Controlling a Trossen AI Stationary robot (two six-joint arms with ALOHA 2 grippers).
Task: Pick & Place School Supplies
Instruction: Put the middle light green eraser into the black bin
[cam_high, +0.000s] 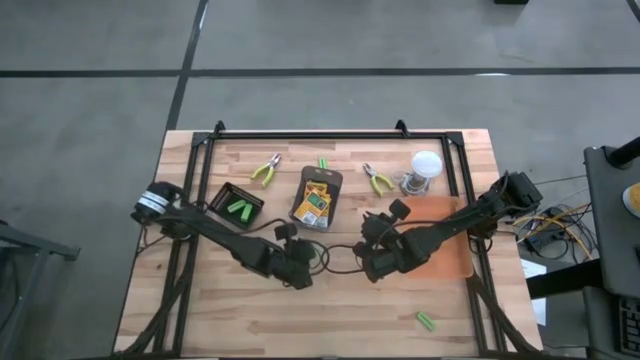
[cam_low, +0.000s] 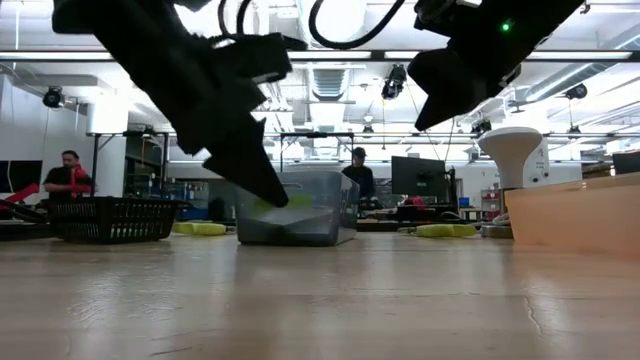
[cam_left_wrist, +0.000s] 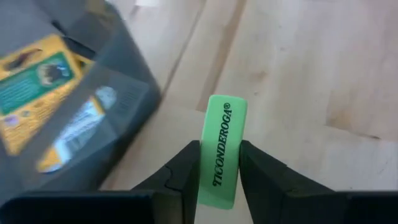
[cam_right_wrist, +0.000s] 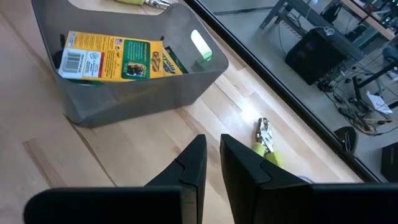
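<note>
Left wrist view has the left hand (cam_left_wrist: 219, 180) clamped on a green Ticonderoga eraser (cam_left_wrist: 222, 149) above the desk (cam_left_wrist: 311, 68), carry underway, needing release over the black tray (cam_left_wrist: 118, 93); right hand (cam_right_wrist: 213, 163) hovers closed.

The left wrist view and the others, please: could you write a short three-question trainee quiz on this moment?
1. True or false: the left gripper holds a green stick.
2. Which bin holds the crayon boxes? A) grey bin B) black tray
3. Fill in: the right gripper is ____.

Key: 1 true; 2 A; 3 shut, holding nothing.
</note>
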